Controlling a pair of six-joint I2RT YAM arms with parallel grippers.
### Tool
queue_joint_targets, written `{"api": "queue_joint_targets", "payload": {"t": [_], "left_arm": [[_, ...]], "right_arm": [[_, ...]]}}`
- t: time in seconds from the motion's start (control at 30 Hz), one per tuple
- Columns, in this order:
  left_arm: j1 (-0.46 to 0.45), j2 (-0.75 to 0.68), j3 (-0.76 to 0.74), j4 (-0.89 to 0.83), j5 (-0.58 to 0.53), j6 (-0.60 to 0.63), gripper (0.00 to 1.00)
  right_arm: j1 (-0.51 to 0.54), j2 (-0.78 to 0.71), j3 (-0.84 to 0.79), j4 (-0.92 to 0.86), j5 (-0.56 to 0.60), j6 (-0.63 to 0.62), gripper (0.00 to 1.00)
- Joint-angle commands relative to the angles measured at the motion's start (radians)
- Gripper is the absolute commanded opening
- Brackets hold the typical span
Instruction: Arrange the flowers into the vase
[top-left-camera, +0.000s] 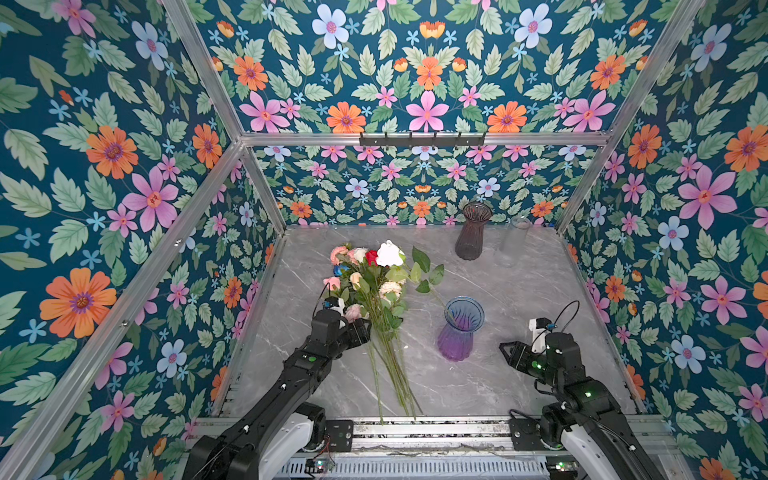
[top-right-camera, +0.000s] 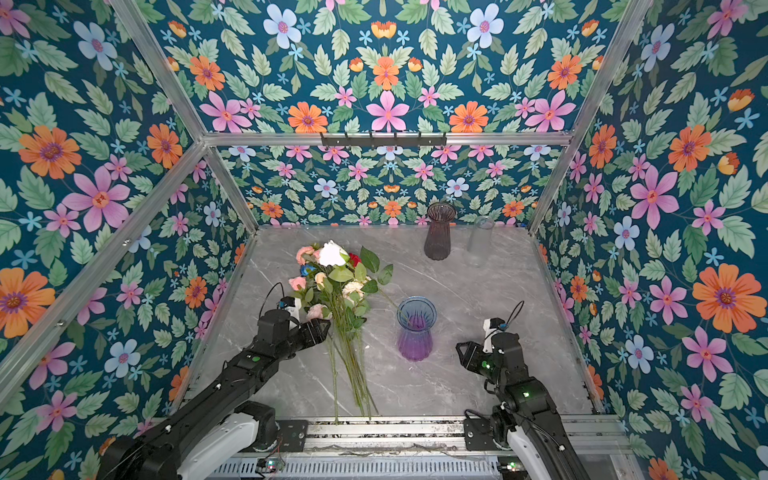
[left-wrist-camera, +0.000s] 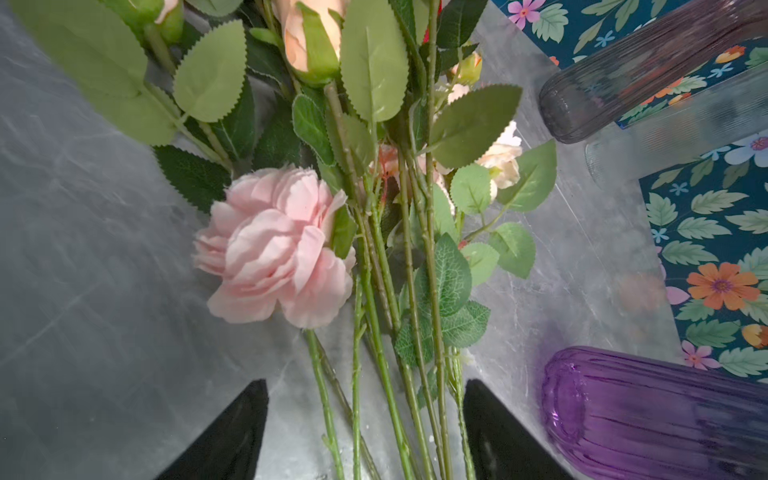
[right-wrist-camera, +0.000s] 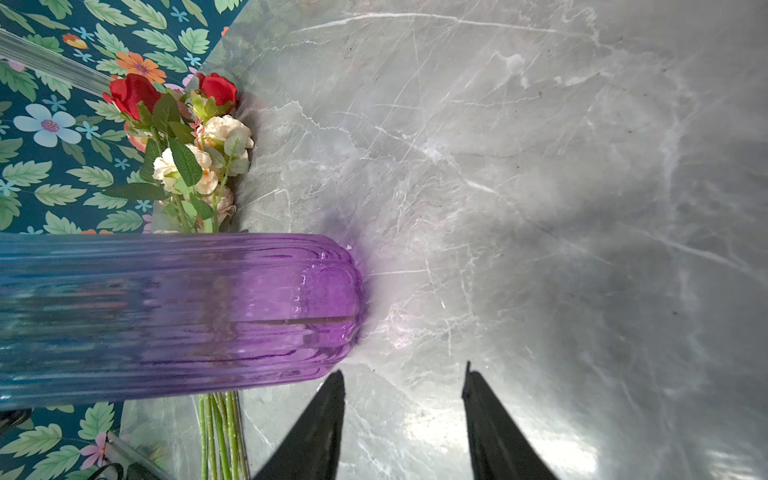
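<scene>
The flowers (top-left-camera: 374, 286) lie in a bundle on the marble table (top-left-camera: 519, 291), heads toward the back wall and green stems (top-left-camera: 395, 374) toward the front edge. The vase (top-left-camera: 459, 330), blue at the rim and purple at the base, stands upright to their right. My left gripper (top-left-camera: 365, 330) is down over the stems just below a pink peony (left-wrist-camera: 274, 245). It is open, with several stems (left-wrist-camera: 374, 415) lying between its jaws and a gap on the left side only. My right gripper (top-left-camera: 505, 347) is open and empty, close to the vase's (right-wrist-camera: 208, 307) base on its right.
A dark smoky vase (top-left-camera: 471, 232) and a clear glass vase (top-left-camera: 513, 239) stand at the back right near the wall. Flower-printed walls close in the table on three sides. A metal rail (top-left-camera: 415, 432) runs along the front edge.
</scene>
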Motion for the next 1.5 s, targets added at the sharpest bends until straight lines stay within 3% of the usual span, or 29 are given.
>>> {"api": "queue_joint_targets", "payload": {"t": [0.0, 0.1, 0.43, 0.73, 0.93, 1.07, 1.47], "left_arm": [[0.011, 0.048, -0.008, 0.081, 0.075, -0.021, 0.64], [0.017, 0.097, -0.02, 0.106, 0.077, -0.024, 0.56], [0.032, 0.171, -0.059, 0.192, 0.095, -0.039, 0.47], [0.044, 0.236, -0.081, 0.286, 0.138, -0.067, 0.29], [0.052, 0.245, -0.079, 0.306, 0.156, -0.072, 0.11], [0.055, 0.2, -0.072, 0.28, 0.158, -0.074, 0.0], [0.056, -0.142, 0.07, -0.045, 0.062, -0.006, 0.0]], "right_arm": [[0.0, -0.003, 0.003, 0.01, 0.009, -0.005, 0.48], [0.0, -0.004, 0.003, 0.01, 0.009, -0.004, 0.48], [0.0, -0.032, 0.0, 0.007, -0.005, -0.01, 0.48], [0.0, -0.077, -0.007, -0.005, -0.006, -0.011, 0.49], [0.0, -0.066, -0.005, -0.002, -0.009, -0.009, 0.49], [0.0, -0.067, -0.005, 0.0, -0.009, -0.009, 0.48], [0.0, -0.068, -0.005, -0.004, -0.005, -0.008, 0.48]]}}
